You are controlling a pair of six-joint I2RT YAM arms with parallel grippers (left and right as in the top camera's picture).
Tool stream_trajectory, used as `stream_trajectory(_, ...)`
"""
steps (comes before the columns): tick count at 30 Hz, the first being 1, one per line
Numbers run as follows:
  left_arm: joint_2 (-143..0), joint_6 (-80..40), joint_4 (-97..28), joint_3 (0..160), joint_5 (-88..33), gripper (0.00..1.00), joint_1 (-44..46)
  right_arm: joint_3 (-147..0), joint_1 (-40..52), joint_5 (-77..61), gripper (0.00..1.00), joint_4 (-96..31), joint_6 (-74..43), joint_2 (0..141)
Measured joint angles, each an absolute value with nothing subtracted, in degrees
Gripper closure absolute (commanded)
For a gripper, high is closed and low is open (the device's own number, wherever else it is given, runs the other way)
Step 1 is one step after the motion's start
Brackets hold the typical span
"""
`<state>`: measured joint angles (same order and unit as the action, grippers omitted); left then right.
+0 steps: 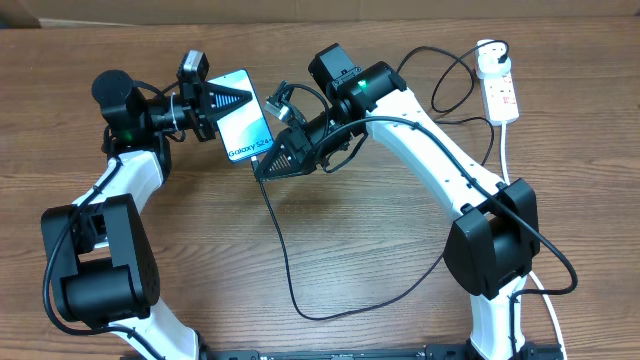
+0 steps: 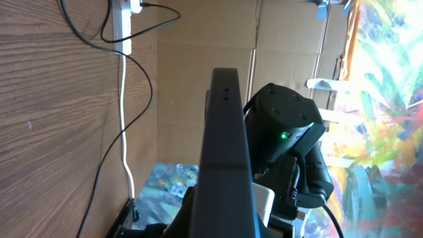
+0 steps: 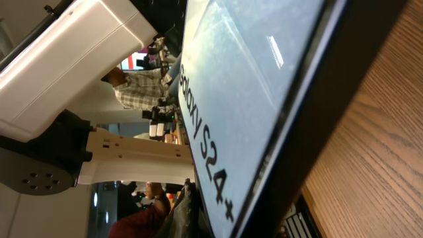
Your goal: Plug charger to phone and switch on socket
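In the overhead view the charger cable runs up to the closed right gripper, and its tip shows just beside the fingers, at the phone's bottom edge. The power strip, at 2 o'clock there, is too small to tell on from off. The right wrist view cuts the phone off at 12 and 6 o'clock.

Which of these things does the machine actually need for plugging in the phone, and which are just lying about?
Needed for the job:
phone, gripped by the left claw
charger cable, its tip at the right claw
socket strip

Just there:
cardboard wall
wooden table
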<state>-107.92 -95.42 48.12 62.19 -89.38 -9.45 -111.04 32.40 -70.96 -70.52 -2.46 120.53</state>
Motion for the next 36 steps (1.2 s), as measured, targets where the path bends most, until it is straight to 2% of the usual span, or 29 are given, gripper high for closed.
stream_trajectory(36, -107.92, -95.42, 48.1, 62.26, -87.29, 0.96, -9.78, -110.98, 31.64, -71.13, 0.96, -67.22, -6.0, 120.51)
